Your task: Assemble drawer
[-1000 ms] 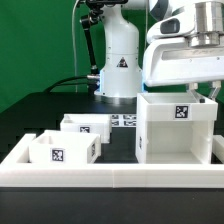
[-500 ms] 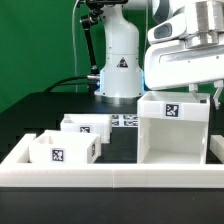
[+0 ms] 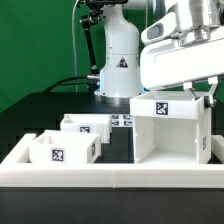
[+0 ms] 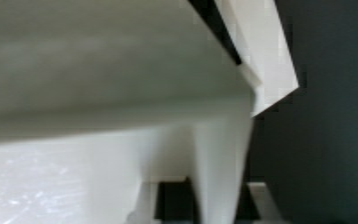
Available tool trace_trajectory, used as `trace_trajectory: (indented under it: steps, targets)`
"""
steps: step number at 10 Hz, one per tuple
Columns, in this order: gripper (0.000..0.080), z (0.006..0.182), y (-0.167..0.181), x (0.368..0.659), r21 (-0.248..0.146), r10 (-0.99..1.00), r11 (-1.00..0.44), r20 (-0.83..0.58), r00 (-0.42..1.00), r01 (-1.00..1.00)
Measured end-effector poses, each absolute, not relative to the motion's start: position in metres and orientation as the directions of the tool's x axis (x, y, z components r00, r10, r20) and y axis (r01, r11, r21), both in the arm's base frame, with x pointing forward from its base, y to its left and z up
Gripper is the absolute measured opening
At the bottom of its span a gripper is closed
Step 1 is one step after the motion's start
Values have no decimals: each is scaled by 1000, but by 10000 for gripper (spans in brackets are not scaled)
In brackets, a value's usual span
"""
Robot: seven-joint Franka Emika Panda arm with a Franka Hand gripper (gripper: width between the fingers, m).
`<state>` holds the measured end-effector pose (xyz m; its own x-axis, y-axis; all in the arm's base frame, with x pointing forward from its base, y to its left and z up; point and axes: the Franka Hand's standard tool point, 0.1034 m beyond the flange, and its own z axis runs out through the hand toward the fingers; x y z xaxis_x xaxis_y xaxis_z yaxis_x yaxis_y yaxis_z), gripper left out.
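The large white drawer box (image 3: pixel 170 128), open at the front and with a marker tag on its top edge, stands at the exterior view's right, just behind the front rim. My gripper (image 3: pixel 210 93) comes down on its right side wall and is shut on that wall. In the wrist view the thin white wall (image 4: pixel 220 150) runs between my two dark fingertips, so the gripper (image 4: pixel 217 205) clamps it. Two small white drawers with tags sit at the left: one in front (image 3: pixel 63 150), one behind it (image 3: pixel 86 125).
A raised white rim (image 3: pixel 110 172) runs along the table's front and left side. The marker board (image 3: pixel 124 120) lies flat behind the box. The arm's white base (image 3: pixel 118 65) stands at the back middle, before a green backdrop.
The drawer box has shifted toward the exterior view's left with my gripper and turned clearly; its tag has moved left along with it. The two small drawers have not moved.
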<state>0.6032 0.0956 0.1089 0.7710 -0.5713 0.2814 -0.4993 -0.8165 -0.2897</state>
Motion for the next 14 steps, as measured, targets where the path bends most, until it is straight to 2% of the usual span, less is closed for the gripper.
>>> trace_trajectory:
  steps: [2, 3, 14]
  targets:
    - [55, 110, 101, 607, -346, -709, -699, 224, 668, -626]
    - [55, 109, 101, 608, -355, -725, -684, 225, 651, -638]
    - [64, 110, 101, 608, -356, -725, -683, 226, 650, -638]
